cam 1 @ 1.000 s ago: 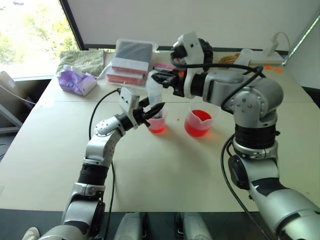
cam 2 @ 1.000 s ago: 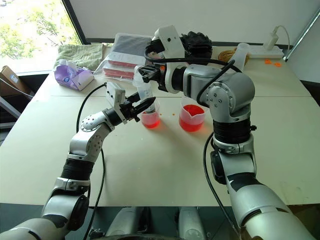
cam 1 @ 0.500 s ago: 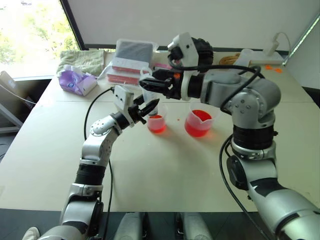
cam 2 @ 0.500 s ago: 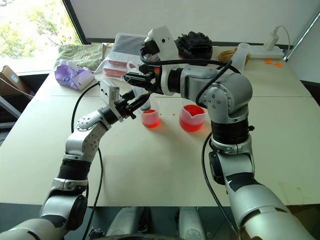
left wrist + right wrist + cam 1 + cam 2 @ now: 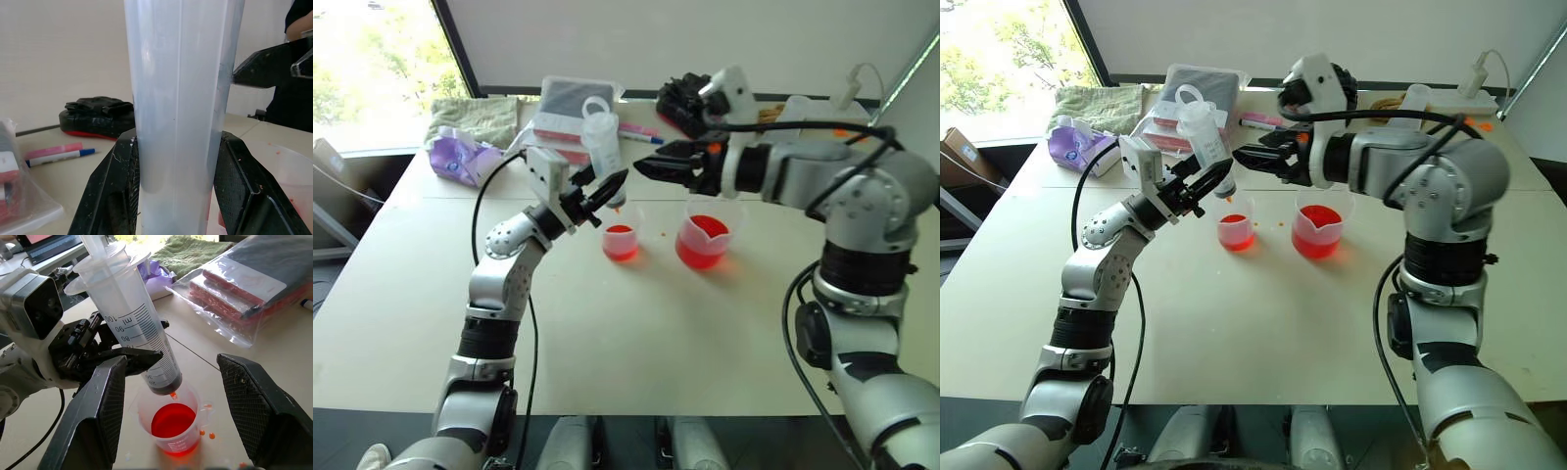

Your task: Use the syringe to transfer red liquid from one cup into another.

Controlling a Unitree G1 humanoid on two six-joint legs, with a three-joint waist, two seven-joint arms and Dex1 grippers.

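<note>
My left gripper (image 5: 610, 184) is shut on the lower barrel of the syringe (image 5: 600, 137), which stands tilted with its plunger end up. In the left wrist view its clear barrel (image 5: 181, 98) sits between the two black fingers (image 5: 117, 196). The orange tip (image 5: 172, 394) hangs just above the smaller cup (image 5: 620, 240), which holds a shallow layer of red liquid (image 5: 173, 423). I see no red in the barrel. The larger spouted beaker (image 5: 703, 240), with more red liquid, stands to the right of it. My right gripper (image 5: 656, 168) is open and empty, just right of the syringe.
A bag of red packs (image 5: 570, 122), a purple tissue pack (image 5: 462, 160) and a green towel (image 5: 470, 116) lie at the back left. A blue-capped marker (image 5: 636, 134) and a black item (image 5: 1327, 78) lie behind the cups. Red droplets (image 5: 1278, 223) dot the table between the cups.
My right gripper let go of the syringe's top, opened and drew back to the right. My left gripper raised the syringe, so its tip came up out of the smaller cup.
</note>
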